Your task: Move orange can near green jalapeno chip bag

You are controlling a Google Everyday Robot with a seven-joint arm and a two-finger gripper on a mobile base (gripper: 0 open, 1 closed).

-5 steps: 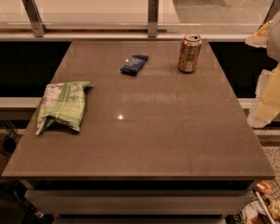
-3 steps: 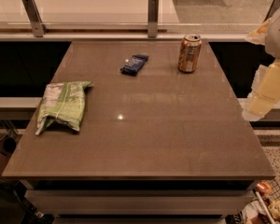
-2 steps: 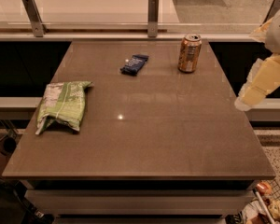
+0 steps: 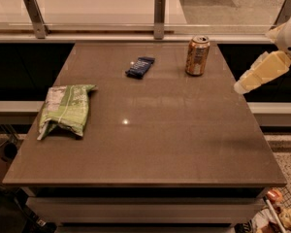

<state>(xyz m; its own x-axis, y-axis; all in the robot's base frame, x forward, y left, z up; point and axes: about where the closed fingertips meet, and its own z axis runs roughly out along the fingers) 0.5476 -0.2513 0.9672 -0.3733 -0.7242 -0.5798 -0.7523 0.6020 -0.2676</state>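
While the orange can (image 4: 197, 56) stands upright near the far right corner of the counter (image 4: 160, 144), your hand (image 4: 247, 83) hangs in the air at the counter's right edge. It sits a little nearer the camera than the can and is apart from it, touching nothing. It shows as a pale, cream-coloured shape slanting down and to the left, with its tip just over the counter's edge. The white rounded body of the arm (image 4: 290, 37) is above it at the right border of the view. Whether the hand is spread or pressed together, you cannot tell from this angle, and nothing is visibly held in it.

The can's silver top faces up, and its reflection shows faintly on the glossy brown surface. You see the green jalapeno chip bag (image 4: 65, 110) lying flat and wrinkled on the left side of the counter, close to the left edge and well apart from the can. Between them, toward the far side, a flat dark blue packet (image 4: 139, 67) lies nearer the can than the bag, touching neither. Behind the counter a low rail runs across on metal posts (image 4: 159, 16), with a pale shiny floor beyond.
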